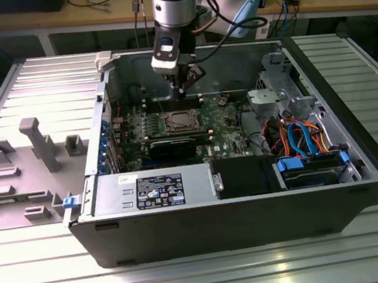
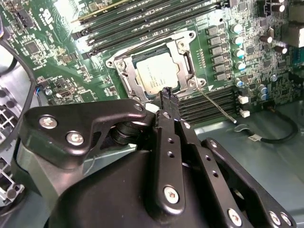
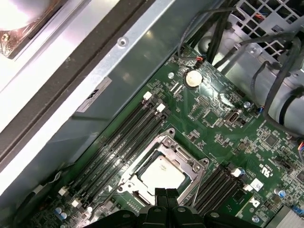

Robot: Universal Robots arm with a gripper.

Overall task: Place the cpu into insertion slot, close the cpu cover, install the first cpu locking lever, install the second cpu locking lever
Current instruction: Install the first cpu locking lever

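The cpu (image 2: 156, 71) (image 3: 164, 173), with its dull silver top, lies flat in the insertion slot (image 1: 178, 121) on the green motherboard. The cpu cover (image 2: 186, 61) (image 3: 191, 165), a grey metal frame, lies down around it. A thin wire locking lever (image 2: 216, 105) (image 3: 197, 187) angles out from one corner of the socket, away from the frame. My gripper (image 1: 182, 87) (image 2: 168, 95) (image 3: 166, 194) hangs just above the socket's edge, shut, with its black fingertips pressed together and nothing between them.
Long black memory slots (image 3: 118, 142) run on both sides of the socket. The case's metal wall (image 3: 95, 71) stands close behind. A drive cage with orange and blue cables (image 1: 298, 135) fills the exterior view's right. The power supply (image 1: 153, 187) sits along the front.
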